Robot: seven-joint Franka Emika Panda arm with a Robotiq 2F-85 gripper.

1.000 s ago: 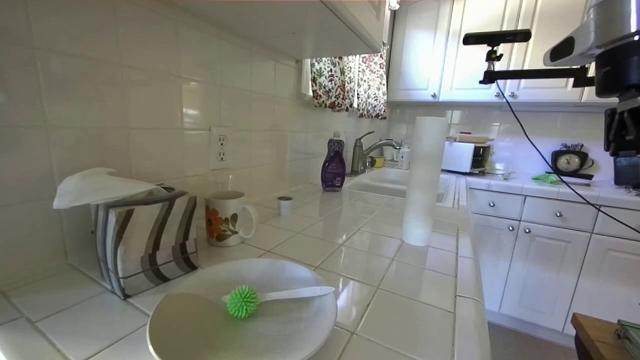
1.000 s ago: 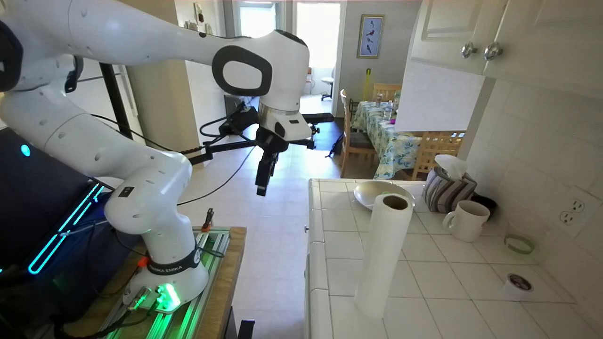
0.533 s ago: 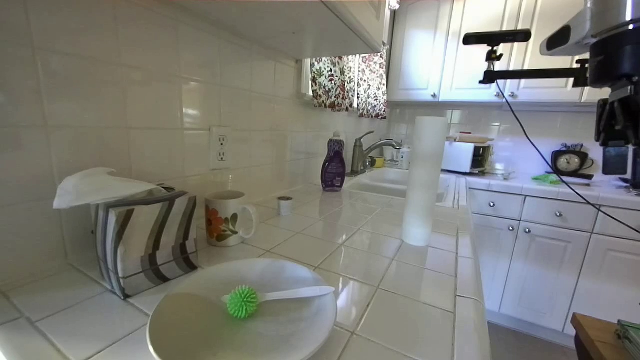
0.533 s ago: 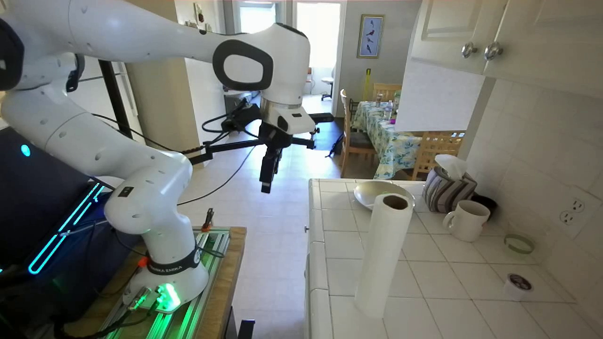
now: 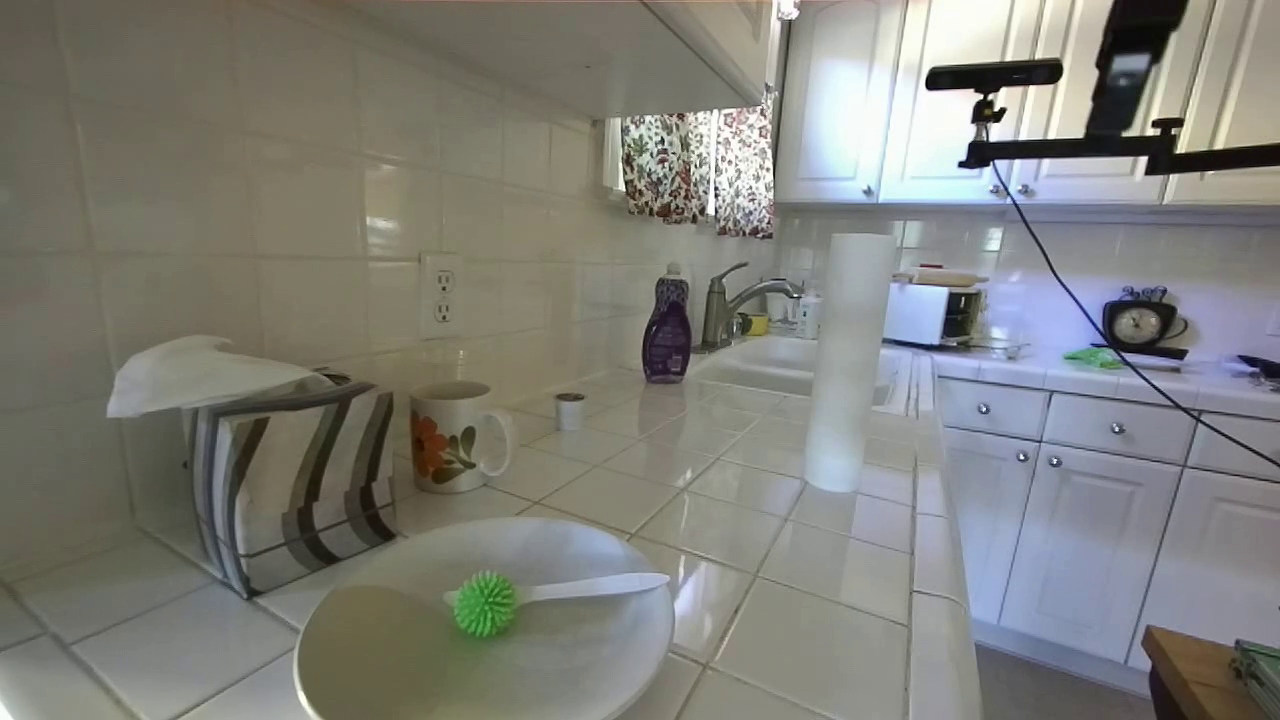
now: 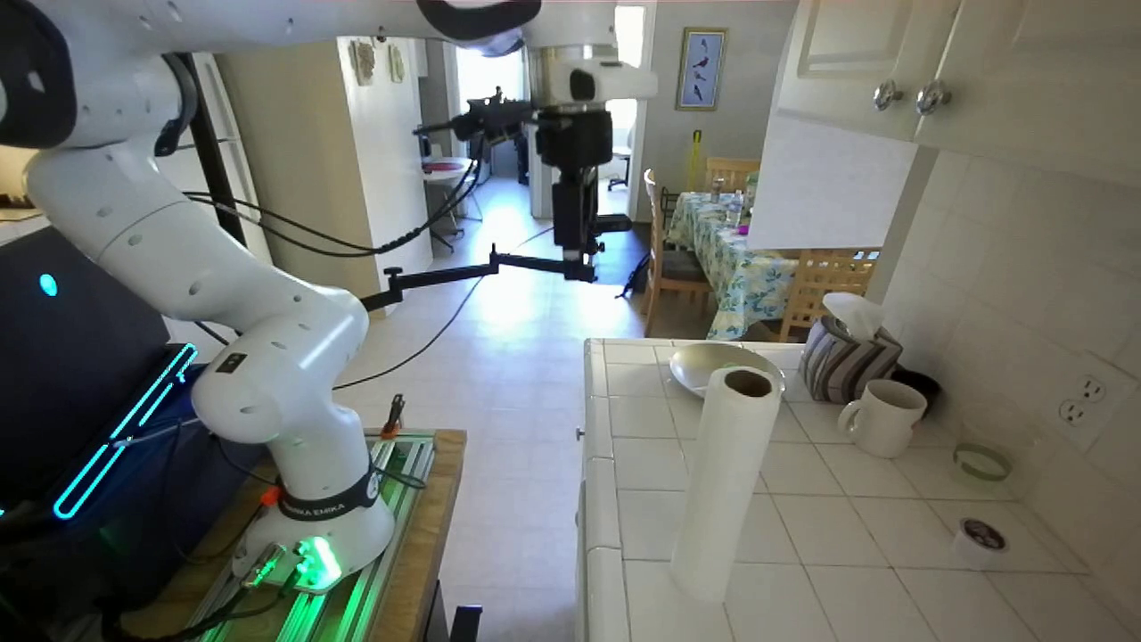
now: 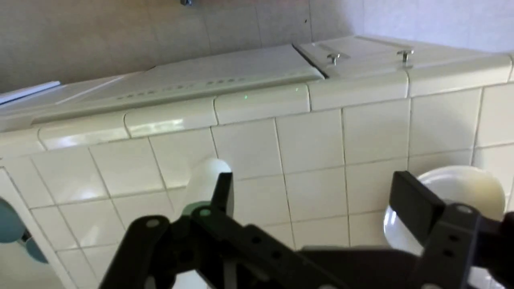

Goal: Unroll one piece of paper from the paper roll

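Hanging with my pincer (image 7: 314,192) spread wide, well apart from the paper roll (image 5: 848,370), which stands on the tiled desk (image 5: 830,615), green-headed brush (image 5: 487,605) in a bowl (image 5: 395,655).

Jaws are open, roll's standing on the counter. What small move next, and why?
I'd probably shift the open gripper sideways toward the paper roll before lowering: in the wrist view, one finger partly covers the roll, which sits off to that side rather than midway between the jaws.
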